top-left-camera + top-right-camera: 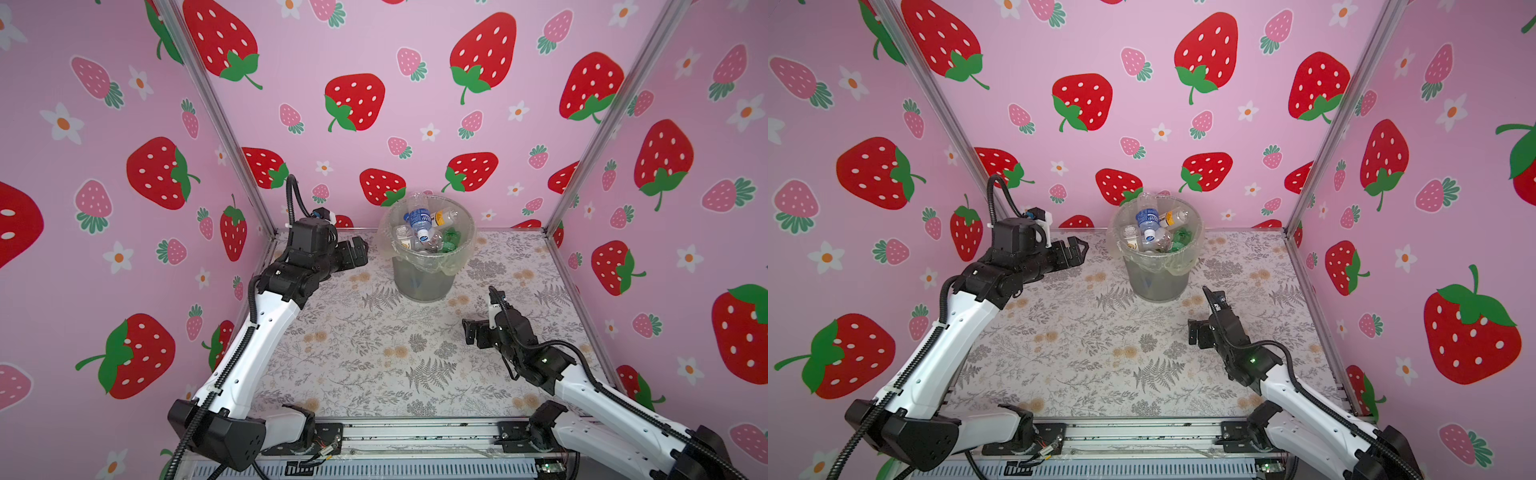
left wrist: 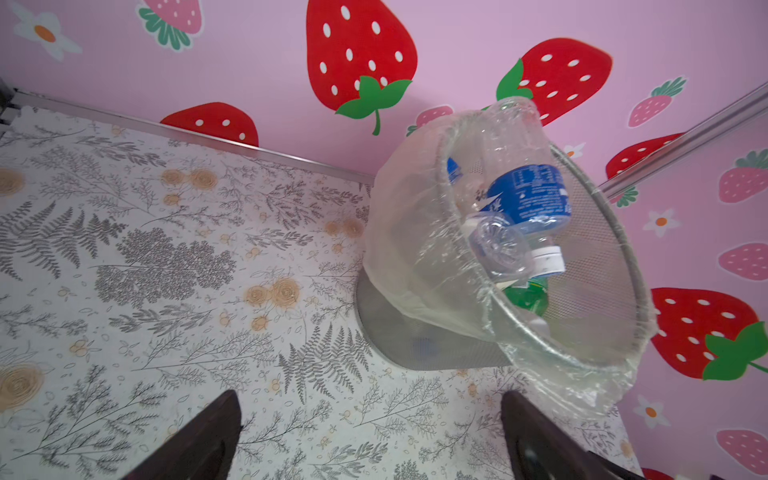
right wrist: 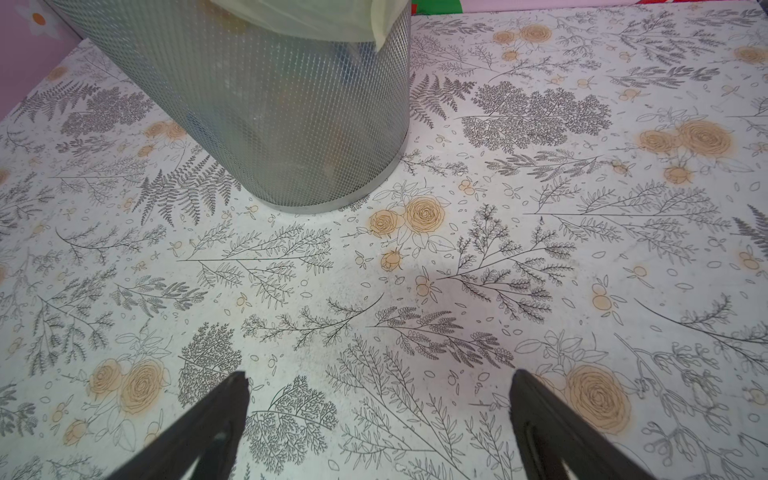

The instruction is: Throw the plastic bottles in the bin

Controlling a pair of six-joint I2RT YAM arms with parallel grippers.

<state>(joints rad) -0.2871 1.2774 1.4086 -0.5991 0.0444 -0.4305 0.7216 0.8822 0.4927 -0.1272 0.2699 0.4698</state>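
The plastic bottles (image 1: 419, 220) I can see are all heaped in the bin (image 1: 419, 282) at the 12 o'clock edge of the desk (image 1: 374, 353). The left gripper (image 1: 358, 250), wide open and empty, hangs just beside the bin at its 9 o'clock. It is nearer than the right gripper (image 1: 468, 332), equally open and empty, at the bin's 5 o'clock.
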